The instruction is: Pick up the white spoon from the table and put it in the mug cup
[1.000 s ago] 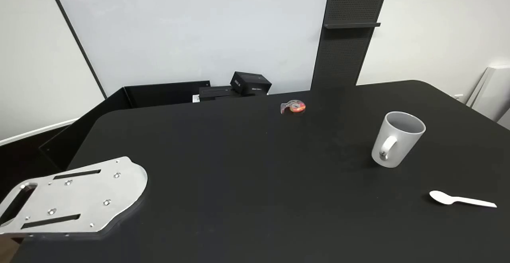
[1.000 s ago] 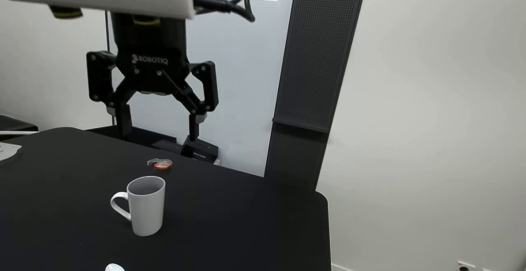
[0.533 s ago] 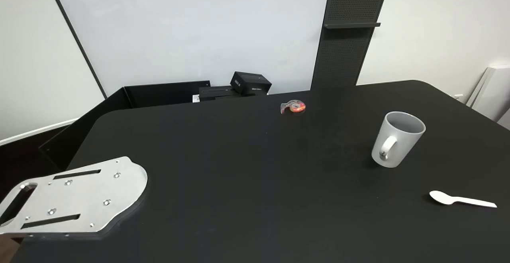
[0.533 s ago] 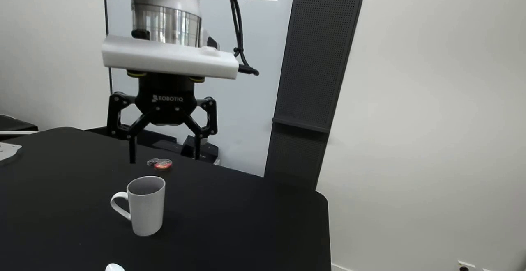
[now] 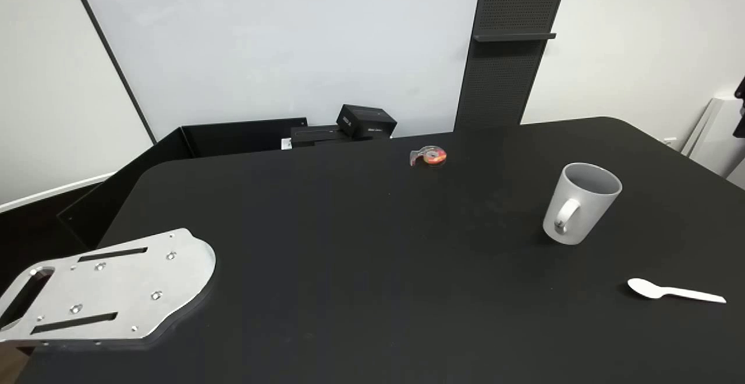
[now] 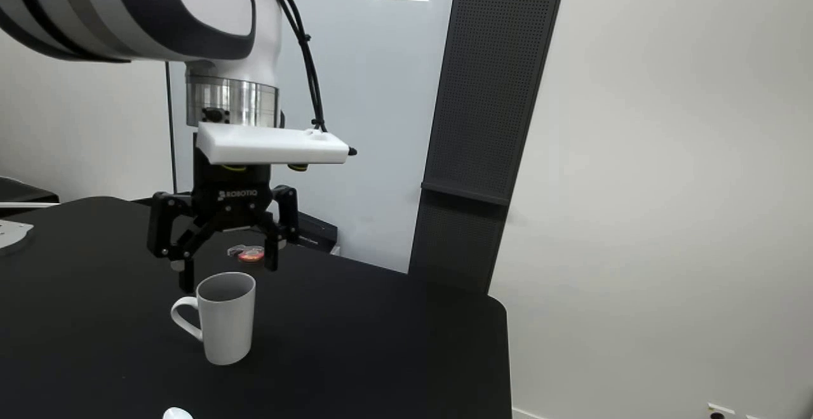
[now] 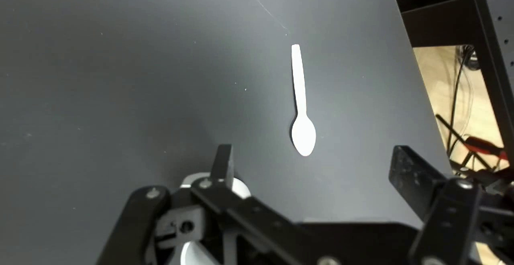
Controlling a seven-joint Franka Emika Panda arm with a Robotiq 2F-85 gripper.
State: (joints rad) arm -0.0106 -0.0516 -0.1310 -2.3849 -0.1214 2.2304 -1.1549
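Observation:
The white spoon [image 5: 652, 290] lies flat on the black table [image 5: 349, 227], near the mug cup [image 5: 585, 206]. In the wrist view the whole spoon [image 7: 300, 104] shows, its bowl toward my gripper. Only its bowl tip [image 6: 176, 413] shows at the bottom edge of an exterior view. The light grey-white mug [image 6: 227, 320] stands upright; in the wrist view it is mostly hidden behind my left-hand finger. My gripper [image 6: 228, 273] is open and empty, pointing down. In that exterior view it appears just above the mug's rim. In the wrist view the spoon is ahead of the fingertips [image 7: 313, 162].
A red-and-clear tape dispenser [image 5: 432, 156] lies near the far table edge. A large perforated plate [image 5: 128, 291] lies at the table's left in that exterior view. Black boxes [image 5: 368, 122] are behind the table. The table edge [image 7: 421, 78] shows right of the spoon in the wrist view.
My arm and open gripper have come down toward the table, level with the mug's rim in an exterior view. A dark gripper part now shows at an exterior view's right edge. Spoon and mug are unmoved.

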